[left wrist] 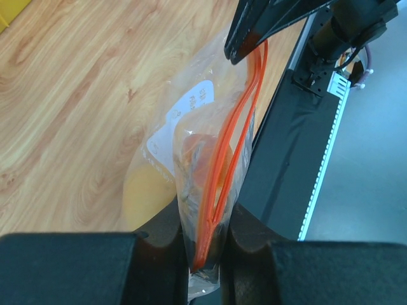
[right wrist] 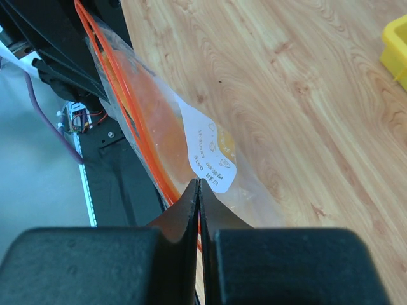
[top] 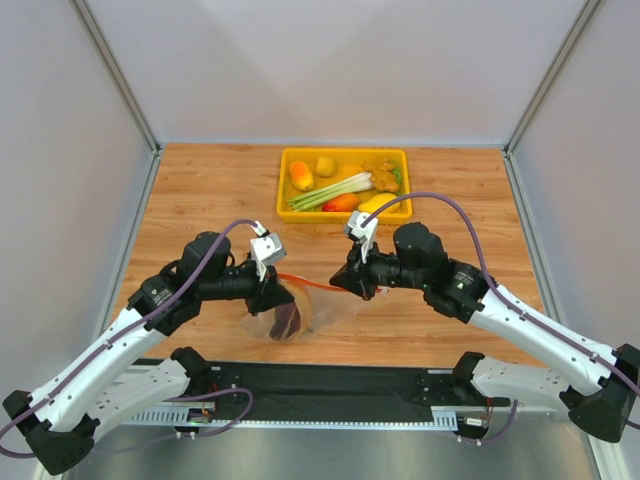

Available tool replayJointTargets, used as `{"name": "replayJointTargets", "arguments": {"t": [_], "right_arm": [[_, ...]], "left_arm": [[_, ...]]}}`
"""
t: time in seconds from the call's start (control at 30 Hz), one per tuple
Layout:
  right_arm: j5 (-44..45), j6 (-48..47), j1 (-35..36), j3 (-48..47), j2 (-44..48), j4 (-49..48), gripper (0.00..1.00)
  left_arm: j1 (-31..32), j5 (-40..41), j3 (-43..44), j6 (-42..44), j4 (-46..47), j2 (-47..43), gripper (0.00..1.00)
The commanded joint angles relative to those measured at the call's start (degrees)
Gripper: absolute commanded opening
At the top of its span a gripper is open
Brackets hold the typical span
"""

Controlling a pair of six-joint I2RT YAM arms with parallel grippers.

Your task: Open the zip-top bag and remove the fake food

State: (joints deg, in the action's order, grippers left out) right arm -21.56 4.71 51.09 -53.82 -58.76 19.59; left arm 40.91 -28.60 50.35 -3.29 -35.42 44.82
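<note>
- Left gripper (left wrist: 205, 223): fingers only narrowly apart, clamped on one end of the crinkly clear plastic zip-top bag (left wrist: 191, 127), right on its red-orange zip strip (left wrist: 238, 121).
- Right gripper (right wrist: 198, 196): fingers pressed fully together, with the thin far end of the same strip passing behind them. The white printed label (right wrist: 210, 152) sat just beyond the fingertips.
- The bag hung from the left fingers only, lifted off the brown wooden table (top: 200, 190), strip edge up and the pouch sagging below the left fingers.
- Fake food (top: 287, 320): a dark maroon slice in the sagging part, with orange and yellow pieces blurred behind the film, all inside the bag and below the left fingertips.
- The two tracks of the strip were parted into a thin loop between the grippers, so the mouth looked partly open. No slider tab could be seen.
- Handling guess: light, limp, slick film that crumples and slips. The strip is the only stiff part, so grip there, one lip per gripper.
- The toy pieces looked light and rigid, and likely to shift if the bag tilts.
- A yellow plastic tray (top: 345, 152) of other toys sat well beyond both sets of fingers.
</note>
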Motion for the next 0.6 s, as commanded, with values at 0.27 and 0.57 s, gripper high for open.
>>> {"name": "replayJointTargets", "arguments": {"t": [0.27, 0.57], "right_arm": [[1.5, -0.8, 0.3, -2.7, 2.4, 1.2, 0.0], [-9.2, -1.5, 0.2, -1.9, 4.4, -2.5, 0.24]], "left_arm": [[0.1, -2.6, 1.3, 0.4, 1.7, -0.9, 0.07], [0.2, -3.7, 1.3, 0.6, 1.5, -0.6, 0.09]]}}
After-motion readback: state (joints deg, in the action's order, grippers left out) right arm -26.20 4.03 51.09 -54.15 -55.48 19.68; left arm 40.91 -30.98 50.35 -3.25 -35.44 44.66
